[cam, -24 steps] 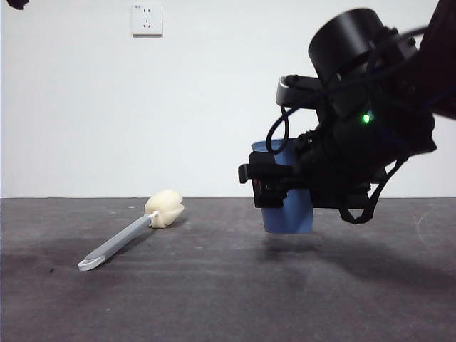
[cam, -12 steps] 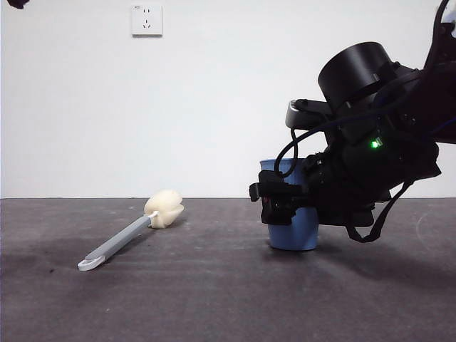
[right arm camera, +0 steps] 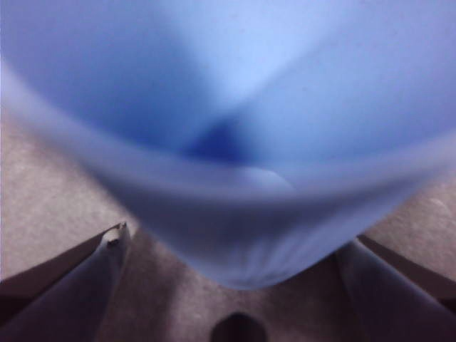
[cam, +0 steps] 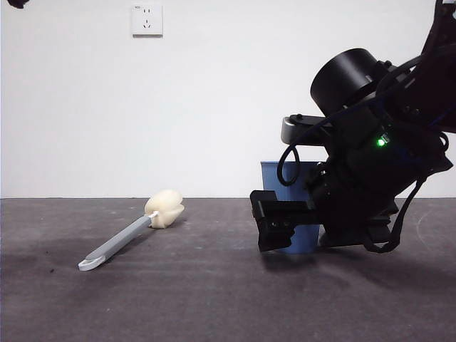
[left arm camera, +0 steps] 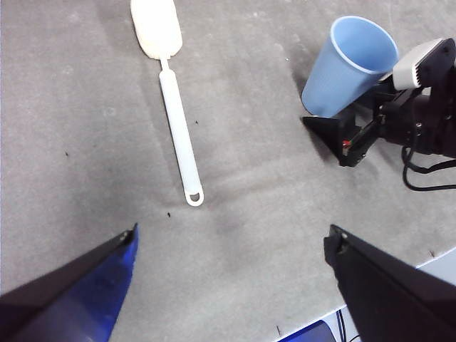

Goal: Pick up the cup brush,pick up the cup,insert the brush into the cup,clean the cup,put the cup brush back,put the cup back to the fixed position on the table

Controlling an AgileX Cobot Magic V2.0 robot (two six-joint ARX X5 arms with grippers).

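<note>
The blue cup [cam: 269, 178] stands upright on the dark table [cam: 214, 299], right of centre. My right gripper [cam: 274, 221] is low at the cup's base, its jaws open on either side and not pressing it. In the right wrist view the cup [right arm camera: 228, 142] fills the picture between the spread jaws of the right gripper [right arm camera: 234, 239]. The cup brush [cam: 132, 231] lies flat to the left, sponge head toward the wall. My left gripper [left arm camera: 231, 229] is open and empty, high above the table, seeing the brush [left arm camera: 174, 121], the cup [left arm camera: 353, 68] and the right gripper [left arm camera: 342, 139].
A white wall socket [cam: 147, 19] is on the back wall. The left arm shows only as a black tip [cam: 16, 3] at the top left corner. The table's near edge [left arm camera: 399, 285] shows in the left wrist view.
The right gripper has come down with the cup and set it on the table. Its jaws have sunk toward the cup's base and stand apart from it. The brush has not moved.
</note>
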